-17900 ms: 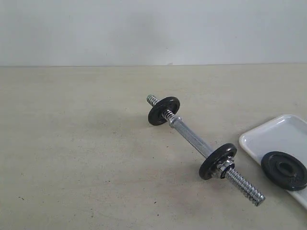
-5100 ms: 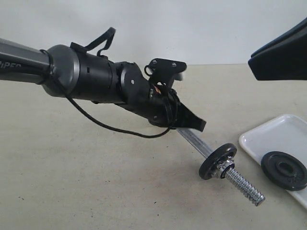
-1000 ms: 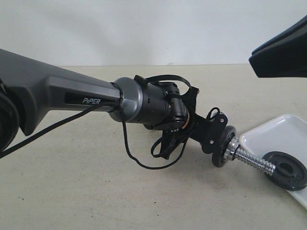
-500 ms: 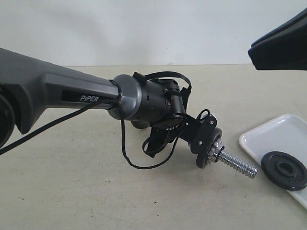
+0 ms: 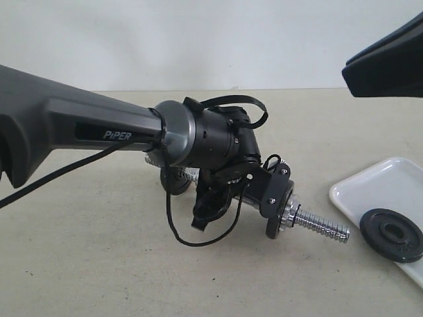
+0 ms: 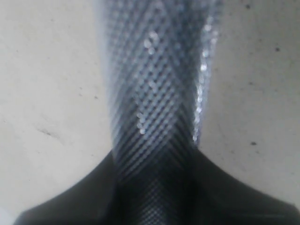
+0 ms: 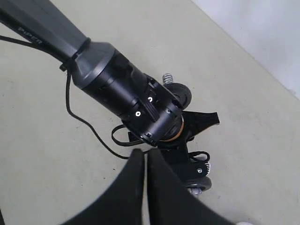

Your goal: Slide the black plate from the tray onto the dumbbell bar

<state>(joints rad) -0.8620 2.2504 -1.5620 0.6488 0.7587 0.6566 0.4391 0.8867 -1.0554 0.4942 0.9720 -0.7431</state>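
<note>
The black plate (image 5: 391,236) lies tilted over the rim of the white tray (image 5: 370,186) at the right edge of the exterior view. My left gripper (image 5: 254,197) is shut on the knurled middle of the dumbbell bar (image 6: 154,93) and holds it just above the table. The bar's threaded end (image 5: 324,228) points toward the tray and stops short of it. One black disc (image 5: 277,221) sits on the bar beside the gripper, another (image 5: 175,179) at its far end. My right gripper (image 7: 145,157) hangs shut and empty high above the tray, showing as a black wedge (image 5: 350,72).
The left arm's grey and black body (image 5: 132,135) and its loose cable (image 5: 173,228) stretch across the left half of the beige table (image 5: 99,277). A pale wall stands behind.
The left arm has drawn the bar leftward, away from the tray. The threaded end, which was at the plate's edge a second ago, now stands apart from it. The right gripper has moved up and sideways since the first picture.
</note>
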